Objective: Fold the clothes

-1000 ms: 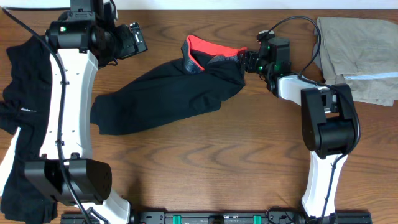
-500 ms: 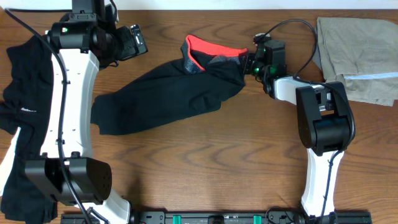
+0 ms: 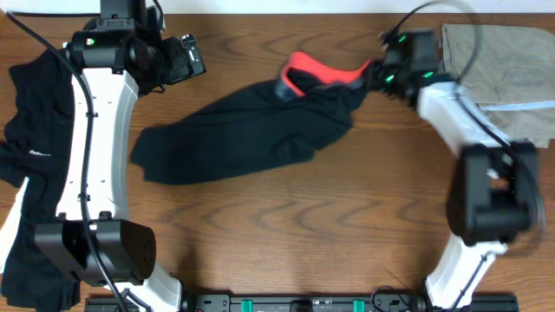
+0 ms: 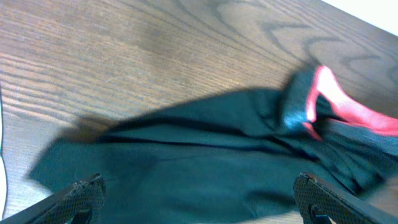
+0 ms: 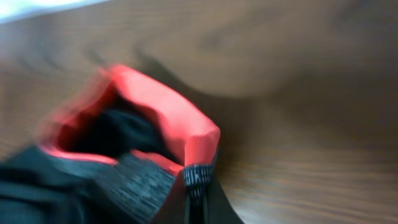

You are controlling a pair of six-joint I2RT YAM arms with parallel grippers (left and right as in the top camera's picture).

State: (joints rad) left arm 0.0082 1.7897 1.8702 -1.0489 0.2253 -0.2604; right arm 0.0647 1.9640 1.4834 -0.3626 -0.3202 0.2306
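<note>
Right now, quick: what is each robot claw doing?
Left gripper: open, holding nothing.
Right gripper: shut on the long black soft pants, at their coral-red-edged waistband.

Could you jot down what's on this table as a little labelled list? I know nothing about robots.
Surface: brown wooden table
Middle: black pants, rumpled, not folded
Pants' top: grey waistband with red edge, at the right end
Right gripper: shut on the waistband
Left gripper: open, holding nothing
Left edge: more black clothes, unfolded
Far right: taupe garment, lying flat
</note>
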